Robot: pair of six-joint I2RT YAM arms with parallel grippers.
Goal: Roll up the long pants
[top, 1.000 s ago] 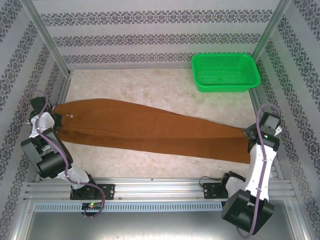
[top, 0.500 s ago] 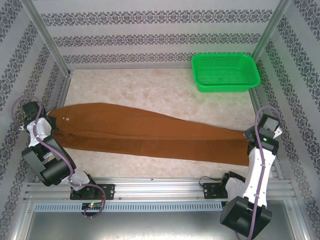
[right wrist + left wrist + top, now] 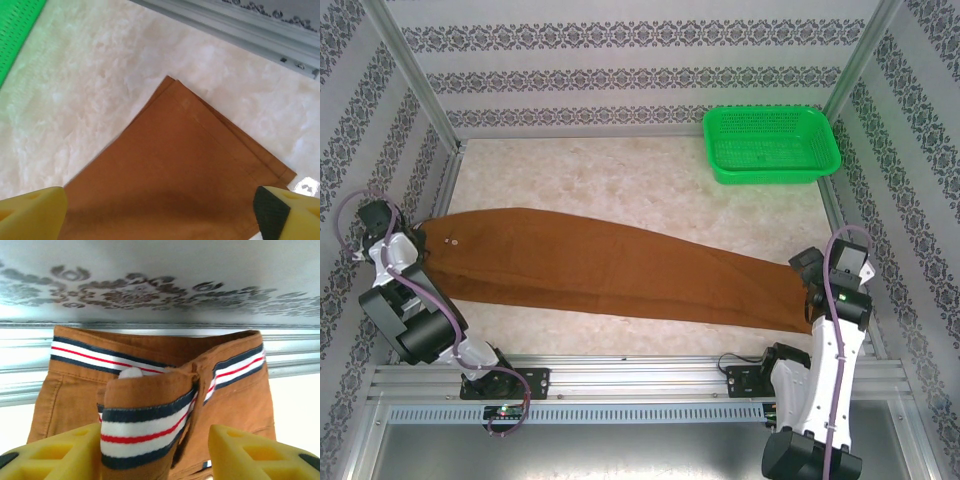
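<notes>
The long pants lie flat across the table, rust-brown, waist at the left and leg hems at the right. My left gripper is at the waist. In the left wrist view a raised fold of the waistband, with navy, white and red stripes inside, stands between the yellow fingers. It touches the left one and a gap shows at the right one, so my left gripper is open. My right gripper hangs wide open over the hems, holding nothing, at the pants' right end.
A green basket stands at the back right; its edge shows in the right wrist view. Aluminium rails and patterned walls close in the table. The left wall rail runs just behind the waist.
Both grippers went from shut to open and let go of the pants. The pants slid nearer and now lie with one leg over the other. The left arm drew back leftward.
</notes>
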